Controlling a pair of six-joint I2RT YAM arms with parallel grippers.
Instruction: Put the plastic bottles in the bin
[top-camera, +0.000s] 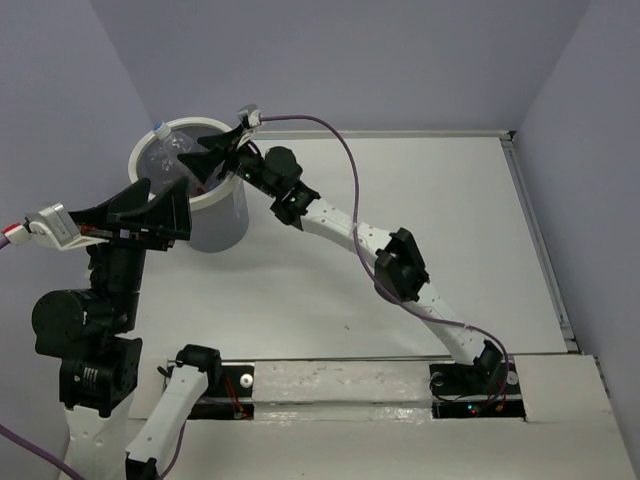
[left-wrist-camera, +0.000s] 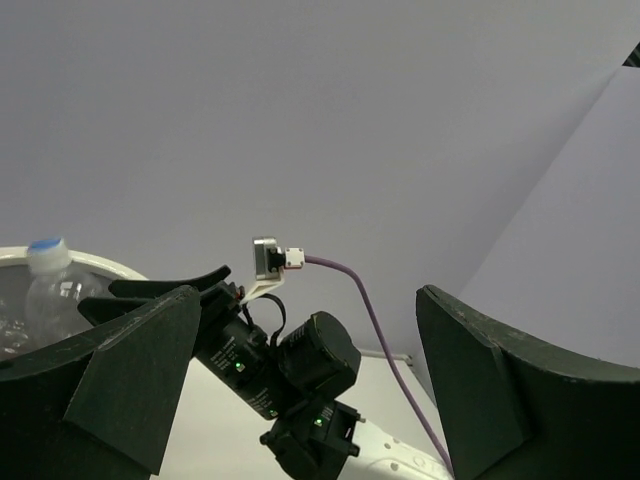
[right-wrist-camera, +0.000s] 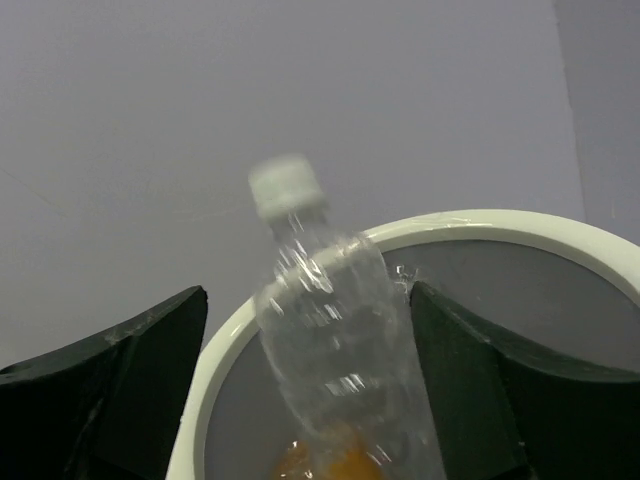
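Note:
The bin (top-camera: 228, 200) stands at the far left of the table, and its white rim also shows in the right wrist view (right-wrist-camera: 480, 224). A clear crinkled bottle (right-wrist-camera: 335, 340) with a pale cap stands tilted inside it, blurred, with its cap (top-camera: 160, 129) above the rim. An orange-yellow bottle (right-wrist-camera: 335, 465) lies at the bin's bottom. My right gripper (top-camera: 205, 155) hovers over the bin, open, its fingers (right-wrist-camera: 120, 370) apart from the bottle. My left gripper (top-camera: 180, 212) is open and empty, raised at the bin's near left side. The bottle also shows in the left wrist view (left-wrist-camera: 48, 295).
The right arm (top-camera: 400, 265) stretches diagonally across the table to the bin, with its purple cable (top-camera: 345, 150) arching above. Its wrist (left-wrist-camera: 300, 365) shows beyond the gap between my left fingers. A raised strip (top-camera: 540, 240) edges the table's right side.

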